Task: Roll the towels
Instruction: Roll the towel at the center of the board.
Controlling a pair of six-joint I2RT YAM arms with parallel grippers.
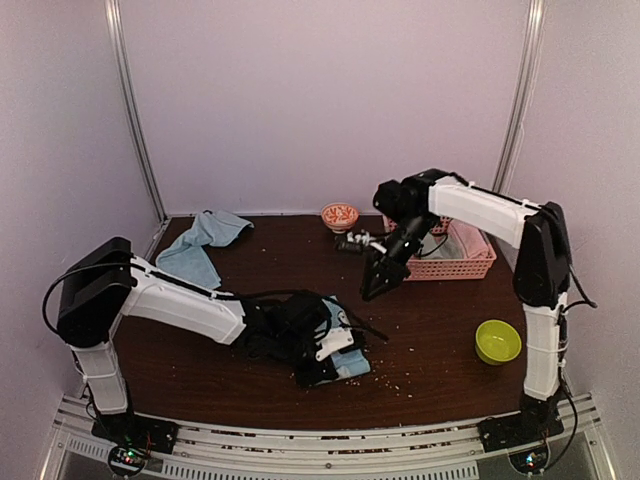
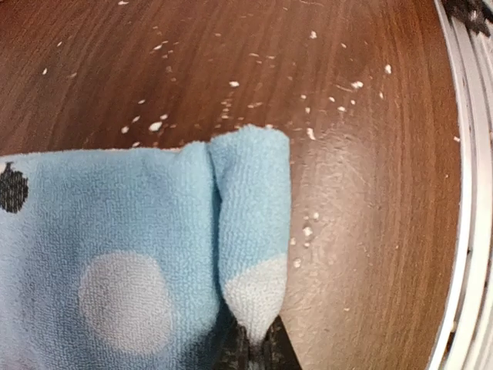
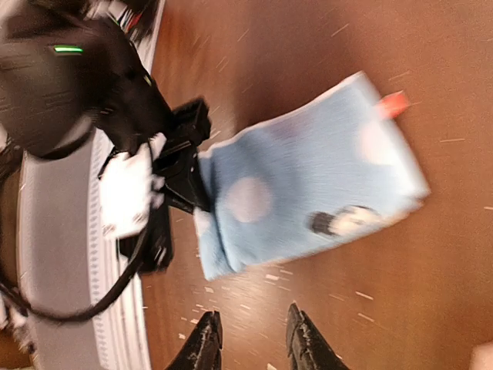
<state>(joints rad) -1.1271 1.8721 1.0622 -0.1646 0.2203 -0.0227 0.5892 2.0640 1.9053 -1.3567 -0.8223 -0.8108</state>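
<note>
The spotted light-blue towel lies folded near the table's front middle. My left gripper is shut on its edge. In the left wrist view a raised fold of the spotted towel is pinched between the dark jaws of the left gripper. My right gripper hovers over the table behind the towel, apart from it. In the right wrist view the right gripper is open and empty, with the spotted towel and the left gripper beyond it. The plain towel lies crumpled at the back left.
A pink lattice basket stands at the back right, behind the right arm. A lime-green bowl sits front right. A small orange-patterned bowl is at the back middle. Pale crumbs dot the wood.
</note>
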